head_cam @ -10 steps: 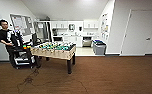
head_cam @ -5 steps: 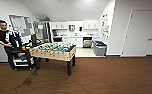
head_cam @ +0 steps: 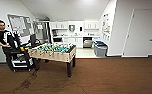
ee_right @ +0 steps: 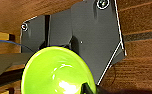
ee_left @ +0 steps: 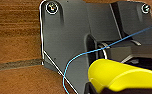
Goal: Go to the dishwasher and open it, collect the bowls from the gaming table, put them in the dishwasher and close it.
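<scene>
A: Head view, quick: brown carpet floor (head_cam: 104,77), foosball table (head_cam: 54,51) w/ green field left of centre, a person (head_cam: 3,37) beside a black cart (head_cam: 17,58) at far left. Kitchen at the back, white cabinets (head_cam: 74,25), grey bin (head_cam: 100,48) by the right wall.

B: Dishwasher?

A: Steel-fronted unit (head_cam: 88,42) under the back bench, far end of the room, well apart from the robot. Door position too small to tell.

B: Bowls?

A: Wrist cams have them. Left wrist: yellow bowl (ee_left: 124,75) close to the lens, blue cable (ee_left: 92,51) crossing the dark plate, carpet below. Right wrist: lime-green bowl (ee_right: 57,71), open side to the cam, glossy inside.

B: Pincer state?

A: Can't tell, either side. Fingers aren't clear enough.
</scene>
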Robot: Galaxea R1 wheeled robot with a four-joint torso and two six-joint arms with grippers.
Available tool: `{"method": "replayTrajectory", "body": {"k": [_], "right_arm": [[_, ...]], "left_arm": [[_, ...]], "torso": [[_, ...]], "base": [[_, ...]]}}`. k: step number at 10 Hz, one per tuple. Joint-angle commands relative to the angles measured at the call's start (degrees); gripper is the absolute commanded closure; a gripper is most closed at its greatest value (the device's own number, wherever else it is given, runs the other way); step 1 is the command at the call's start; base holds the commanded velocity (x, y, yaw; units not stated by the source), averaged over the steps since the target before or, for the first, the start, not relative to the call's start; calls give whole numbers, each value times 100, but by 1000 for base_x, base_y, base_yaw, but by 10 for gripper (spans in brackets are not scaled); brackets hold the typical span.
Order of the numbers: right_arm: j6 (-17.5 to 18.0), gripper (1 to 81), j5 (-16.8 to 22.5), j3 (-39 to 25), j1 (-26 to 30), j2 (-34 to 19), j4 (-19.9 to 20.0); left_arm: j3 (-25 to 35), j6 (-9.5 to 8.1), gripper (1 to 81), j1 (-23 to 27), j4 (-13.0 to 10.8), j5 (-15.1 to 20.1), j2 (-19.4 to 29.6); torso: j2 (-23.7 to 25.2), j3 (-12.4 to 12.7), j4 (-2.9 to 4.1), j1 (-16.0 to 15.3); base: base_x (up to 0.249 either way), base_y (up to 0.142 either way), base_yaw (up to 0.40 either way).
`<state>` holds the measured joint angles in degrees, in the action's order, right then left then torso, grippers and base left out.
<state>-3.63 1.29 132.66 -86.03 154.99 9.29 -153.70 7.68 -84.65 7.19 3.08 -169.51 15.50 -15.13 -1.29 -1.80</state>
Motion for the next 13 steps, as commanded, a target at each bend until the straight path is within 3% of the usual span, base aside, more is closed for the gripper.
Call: {"method": "replayTrajectory", "body": {"k": [1,9,13], "right_arm": [[-23,811,328,-31,310,-141,-24],[-23,811,319,-4,283,-141,-24],[-23,811,319,-4,283,-141,-24]], "left_arm": [[-2,32,811,295,-60,342,40],[-2,32,811,295,-69,333,22],[-2,32,811,295,-69,333,30]], "torso": [[0,0,0,0],[2,0,0,0],[2,0,0,4]], "base": [[138,0,0],[135,-76,0],[112,0,0]]}}
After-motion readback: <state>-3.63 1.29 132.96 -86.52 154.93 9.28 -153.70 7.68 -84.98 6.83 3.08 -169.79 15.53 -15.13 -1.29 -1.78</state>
